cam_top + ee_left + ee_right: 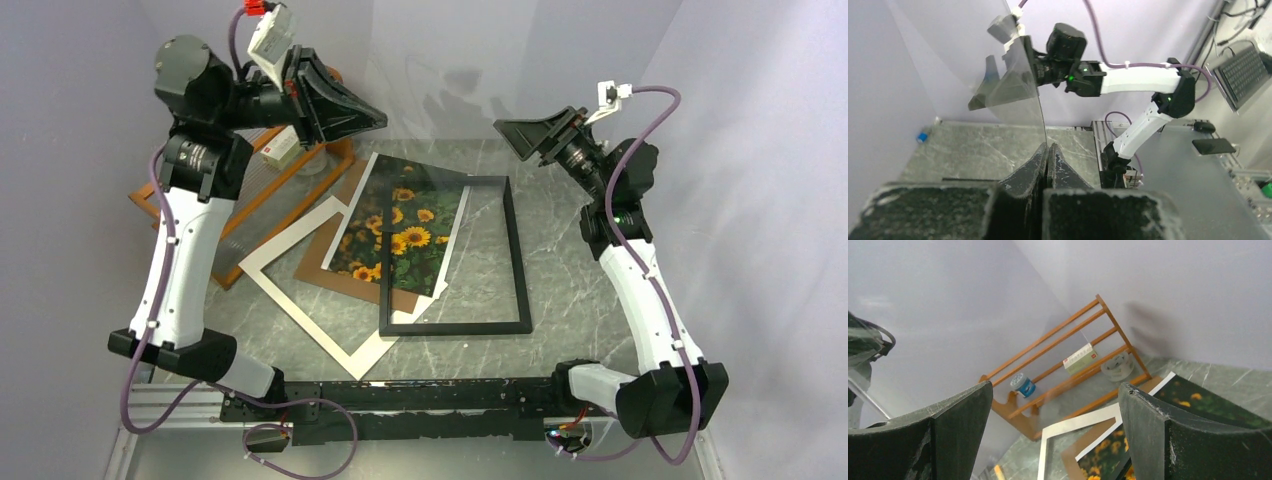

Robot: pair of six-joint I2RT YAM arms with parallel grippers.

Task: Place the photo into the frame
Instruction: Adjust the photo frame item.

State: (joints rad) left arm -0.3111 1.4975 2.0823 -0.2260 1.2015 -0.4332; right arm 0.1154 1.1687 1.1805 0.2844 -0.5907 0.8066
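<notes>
The frame (520, 262) lies flat below me, long axis running away from my bases, the photo (405, 235) face up under its left rail, nearer my left gripper (1047, 150), clamped on the upright glass pane (1013, 85); my right gripper (1055, 390) gapes empty.

Photo (400, 235) lies on the board (350, 287) — frame (455, 328) overlapping its right part.
</notes>
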